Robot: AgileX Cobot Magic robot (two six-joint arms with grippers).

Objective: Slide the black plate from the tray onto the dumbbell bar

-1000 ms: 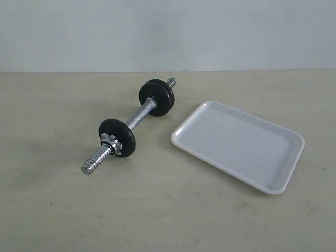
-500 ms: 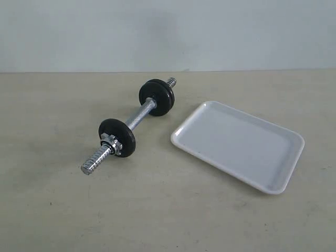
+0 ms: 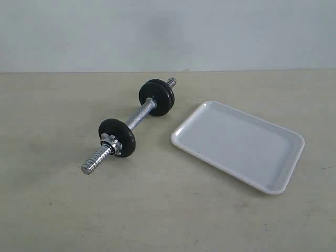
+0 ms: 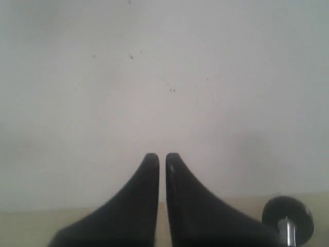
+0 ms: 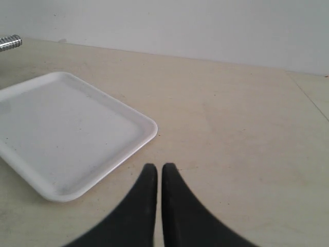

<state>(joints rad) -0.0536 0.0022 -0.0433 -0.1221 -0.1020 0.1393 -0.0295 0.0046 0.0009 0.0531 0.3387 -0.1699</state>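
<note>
beige tabletop [image 3: 157, 210], white tray [image 3: 236, 144] bare, no loose black plate showing.
right tool [image 5: 156, 167] nearer the tray, left tool [image 4: 162, 157] nearer the diagonal dumbbell bar [image 3: 137, 117]; both pinched closed, empty.

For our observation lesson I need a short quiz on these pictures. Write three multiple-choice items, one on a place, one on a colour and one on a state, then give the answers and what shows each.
1. In the exterior view, where does the glossy white rectangular plastic tray lie relative to the chrome steel dumbbell bar?
A. left of it
B. right of it
C. on top of it

2. What colour are the round iron discs on the bar?
A. red
B. black
C. silver

3. How do the jaws of the right gripper stand?
A. closed on nothing
B. wide open
C. closed on the tray's rim

Answers:
1 B, the tray lies right of the bar and apart from it.
2 B, the discs are black against the shiny rod.
3 A, the right wrist view shows the two tips almost touching with nothing between them.
</note>
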